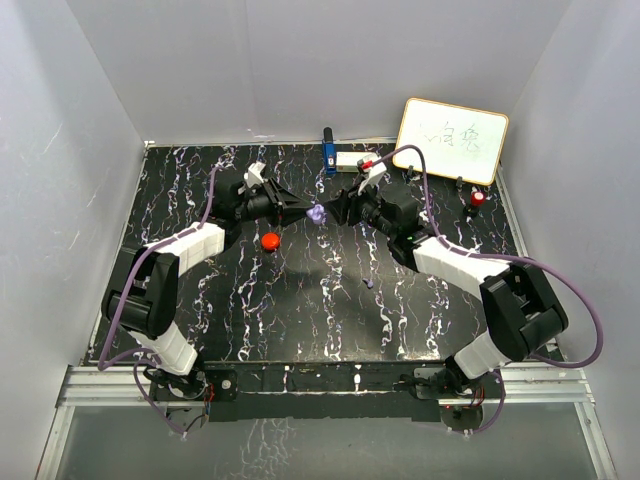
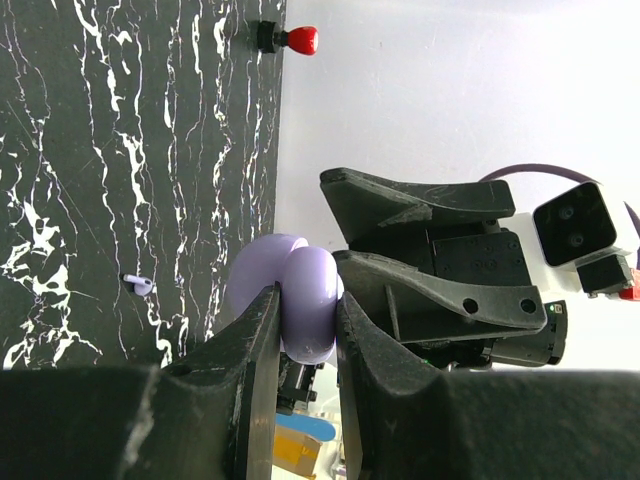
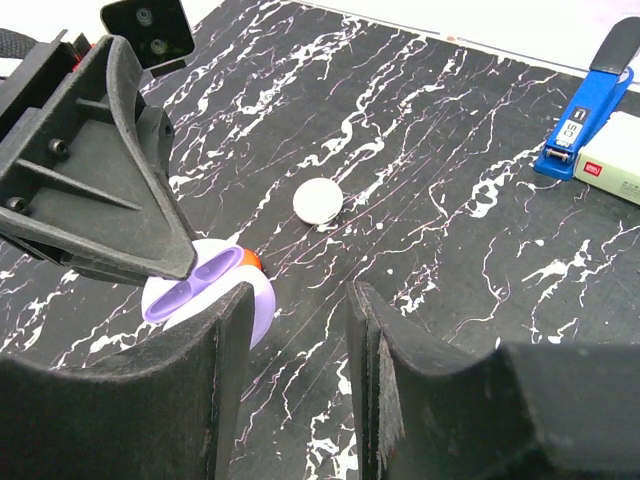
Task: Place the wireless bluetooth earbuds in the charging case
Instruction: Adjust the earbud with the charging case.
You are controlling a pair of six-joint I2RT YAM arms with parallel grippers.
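Note:
My left gripper (image 1: 305, 212) (image 2: 308, 318) is shut on the lavender charging case (image 1: 317, 213) (image 2: 300, 300) and holds it above the table's middle. In the right wrist view the case (image 3: 190, 290) is open, its two purple sockets empty. My right gripper (image 1: 340, 210) (image 3: 300, 310) is open and empty, its left finger right beside the case's lid; I cannot tell if they touch. One tiny purple-white earbud (image 1: 370, 284) (image 2: 138, 285) lies on the table, nearer the front. No other earbud shows.
A red puck (image 1: 270, 240) (image 3: 250, 260) lies below the left gripper; a white puck (image 3: 318, 200) lies beyond the case. At the back stand a blue stapler (image 1: 328, 150) (image 3: 590, 95), a white box (image 1: 358, 160), a whiteboard (image 1: 452, 140) and a red-capped object (image 1: 478, 198) (image 2: 290, 40).

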